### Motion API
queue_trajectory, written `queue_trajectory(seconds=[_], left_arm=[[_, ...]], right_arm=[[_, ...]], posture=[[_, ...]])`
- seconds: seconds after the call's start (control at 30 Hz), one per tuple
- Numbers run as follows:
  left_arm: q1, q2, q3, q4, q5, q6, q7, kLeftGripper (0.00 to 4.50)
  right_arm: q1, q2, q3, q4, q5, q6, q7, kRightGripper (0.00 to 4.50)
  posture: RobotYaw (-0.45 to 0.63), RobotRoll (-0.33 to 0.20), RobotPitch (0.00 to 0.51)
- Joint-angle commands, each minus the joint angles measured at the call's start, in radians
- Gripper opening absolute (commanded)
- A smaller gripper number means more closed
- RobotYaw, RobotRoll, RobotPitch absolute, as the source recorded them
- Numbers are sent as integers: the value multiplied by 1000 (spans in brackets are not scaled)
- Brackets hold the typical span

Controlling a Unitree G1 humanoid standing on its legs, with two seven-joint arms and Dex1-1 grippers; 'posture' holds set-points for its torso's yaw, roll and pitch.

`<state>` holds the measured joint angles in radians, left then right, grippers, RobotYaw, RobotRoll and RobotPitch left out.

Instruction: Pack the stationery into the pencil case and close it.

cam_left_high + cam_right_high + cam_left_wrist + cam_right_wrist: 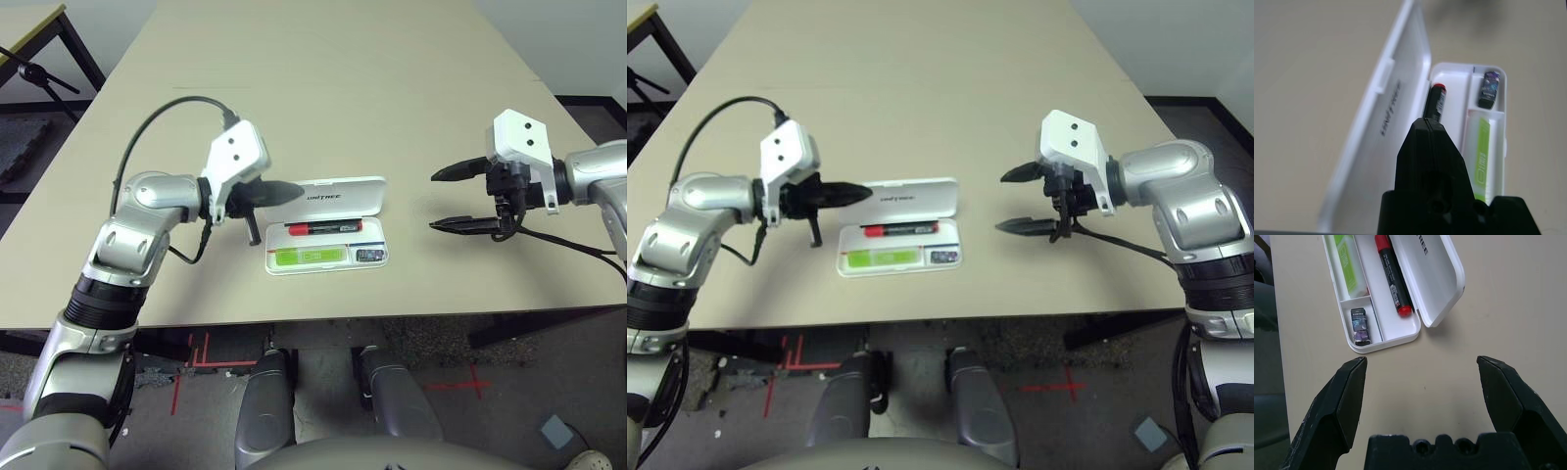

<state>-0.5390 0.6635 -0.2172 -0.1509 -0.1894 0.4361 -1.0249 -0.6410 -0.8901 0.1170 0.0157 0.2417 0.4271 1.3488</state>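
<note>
Pencil case point(338, 197) lid reads "unitree".

Bright, even overhead light; soft shadows under the arms; the table point(323, 88) blurs in the left wrist view.

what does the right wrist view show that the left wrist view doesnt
Right wrist view alone: the right gripper, fingers spread wide over bare tan table, short of the case.

Left wrist view alone: the left gripper, fingers shut together, beside the raised lid.

Both: the open flat white plastic pencil case holding the red marker with black middle band in its long compartment, the flat lime-green rectangular strip and the tiny dark grey-silver block in the divided compartments alongside.
</note>
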Motion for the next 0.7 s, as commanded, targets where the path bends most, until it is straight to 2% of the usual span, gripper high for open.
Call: queue_trajectory(seconds=[0.03,0.13,0.3,0.43,0.6,0.7], left_arm=[[-3,-34,-10,9,13,-12,30,31],[4,-3,28,-19,-37,32,-12,31],[128,139,38,-75,-57,49,-105,31],[182,212,76,-56,-53,39,-118,31],[159,244,120,88,0,-35,-75,31],[131,232,130,169,35,-84,-36,31]], right_arm=[[-1,-1,12,0,-3,-4,3,4500],[1,-9,8,1,-6,-5,1,4500],[8,-12,3,2,-9,-8,-5,4500],[11,-8,5,11,-16,-17,-10,4500],[1,3,15,29,-25,-29,-14,4500],[-5,9,20,37,-31,-37,-14,4500]], posture=[[-124,0,150],[-128,0,149],[-128,0,149],[-120,0,152],[-114,0,152],[-110,0,150]])
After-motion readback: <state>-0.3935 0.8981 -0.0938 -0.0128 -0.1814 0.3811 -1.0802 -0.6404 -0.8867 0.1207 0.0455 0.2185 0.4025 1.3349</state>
